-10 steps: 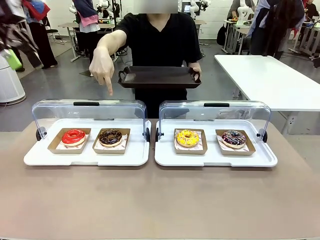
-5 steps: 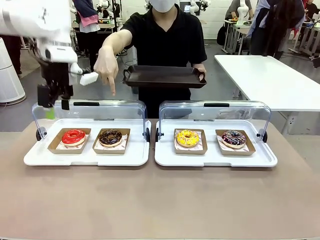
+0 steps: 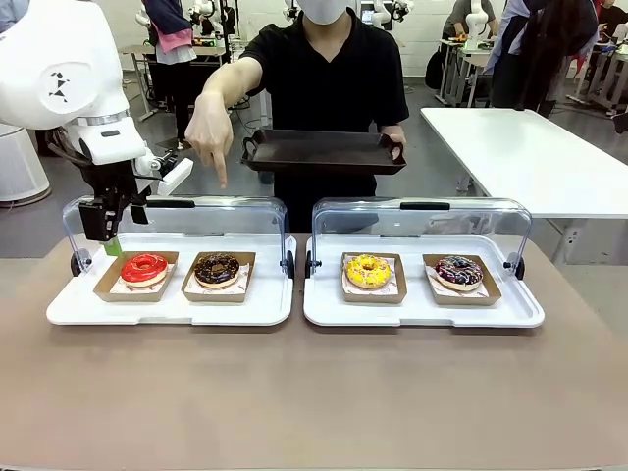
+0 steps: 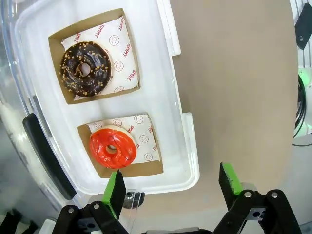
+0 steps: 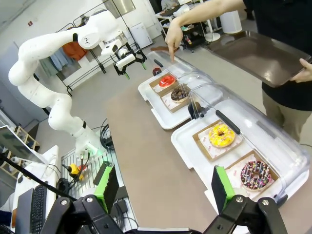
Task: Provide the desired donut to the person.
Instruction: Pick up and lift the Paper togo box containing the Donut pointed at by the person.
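The left tool [image 4: 173, 181] is held wide open, empty, near the red donut [image 4: 112, 148]; the right tool [image 5: 163, 181] is likewise open, empty. The neighbouring chocolate donut [image 4: 85, 68] is pointed at by the person's hand [image 3: 208, 128].

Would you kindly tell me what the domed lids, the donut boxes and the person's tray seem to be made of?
Lids: probably clear glossy plastic; the background shows through, with glare. Boxes: brown matte cardboard, by the thin folded walls. Tray: dark brown, smooth, faint sheen; plastic or coated metal, cannot tell.
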`<state>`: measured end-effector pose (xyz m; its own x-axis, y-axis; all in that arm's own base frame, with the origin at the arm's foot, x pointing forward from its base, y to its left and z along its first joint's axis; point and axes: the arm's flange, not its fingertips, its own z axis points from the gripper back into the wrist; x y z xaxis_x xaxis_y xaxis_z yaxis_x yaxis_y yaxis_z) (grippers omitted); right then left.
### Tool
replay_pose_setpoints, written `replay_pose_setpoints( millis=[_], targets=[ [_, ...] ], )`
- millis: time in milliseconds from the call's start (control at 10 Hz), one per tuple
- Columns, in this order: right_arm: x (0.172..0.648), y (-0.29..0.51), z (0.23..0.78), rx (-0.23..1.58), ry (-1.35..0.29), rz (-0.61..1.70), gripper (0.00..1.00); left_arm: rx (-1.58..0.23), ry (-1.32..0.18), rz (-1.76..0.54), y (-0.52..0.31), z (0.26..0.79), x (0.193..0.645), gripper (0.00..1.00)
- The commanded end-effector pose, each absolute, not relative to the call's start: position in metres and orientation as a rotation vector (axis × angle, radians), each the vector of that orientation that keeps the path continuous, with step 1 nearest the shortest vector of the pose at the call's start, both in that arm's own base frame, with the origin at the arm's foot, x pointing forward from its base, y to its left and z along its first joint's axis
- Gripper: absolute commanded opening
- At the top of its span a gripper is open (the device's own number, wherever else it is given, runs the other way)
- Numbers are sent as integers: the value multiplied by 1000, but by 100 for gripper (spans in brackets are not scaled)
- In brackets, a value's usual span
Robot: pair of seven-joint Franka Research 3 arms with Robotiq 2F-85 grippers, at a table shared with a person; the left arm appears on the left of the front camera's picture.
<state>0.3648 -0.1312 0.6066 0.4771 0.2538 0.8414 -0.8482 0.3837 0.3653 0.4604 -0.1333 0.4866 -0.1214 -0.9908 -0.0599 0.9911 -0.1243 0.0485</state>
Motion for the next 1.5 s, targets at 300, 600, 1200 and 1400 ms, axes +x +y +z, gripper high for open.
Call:
replay_pose_setpoints(
  millis=[300,600,1200,1400],
  targets=[
    [365,-132,607,924,-787,806,100,67,32,-1684,-131,487,470,100],
    [365,-132,607,924,-787,806,100,131,2,-1682,-147,472,457,100],
    [365,-132,607,924,-787,806,100,136,-116,-1730,-204,397,437,100],
    [365,-132,607,924,-787,806,100,106,-97,-1691,-199,380,448,100]
  ],
)
